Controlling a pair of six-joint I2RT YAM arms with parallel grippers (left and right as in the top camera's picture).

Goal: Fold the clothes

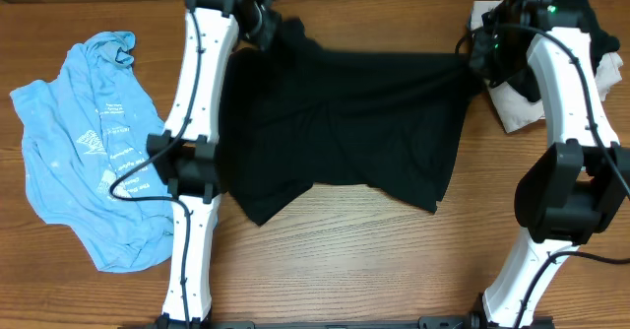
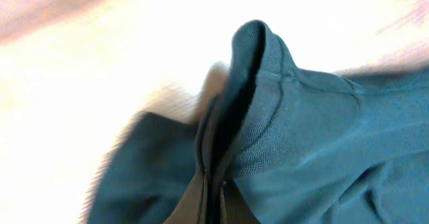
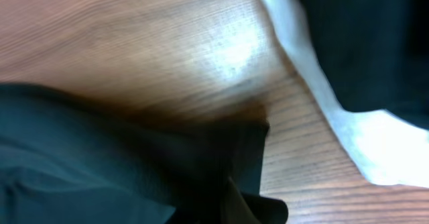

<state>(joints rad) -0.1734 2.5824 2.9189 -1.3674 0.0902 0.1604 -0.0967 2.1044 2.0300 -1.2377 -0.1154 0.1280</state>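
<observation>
A large black garment (image 1: 340,132) lies spread across the middle of the table. My left gripper (image 1: 268,22) is at its far left corner, shut on the fabric. In the left wrist view the fingers (image 2: 206,197) pinch a ribbed edge (image 2: 258,56) of the cloth, which looks teal there. My right gripper (image 1: 479,61) holds the far right corner, shut on the black cloth (image 3: 134,163) well above the wood. The stretch between the two grippers is pulled fairly straight. A light-blue T-shirt (image 1: 89,152) with white print lies crumpled at the left.
A white cloth (image 1: 512,107) with a dark garment (image 3: 362,43) on it sits at the far right, just beyond my right gripper. Both arm bases (image 1: 187,270) stand at the near edge. Bare wood (image 1: 364,260) shows in front of the black garment.
</observation>
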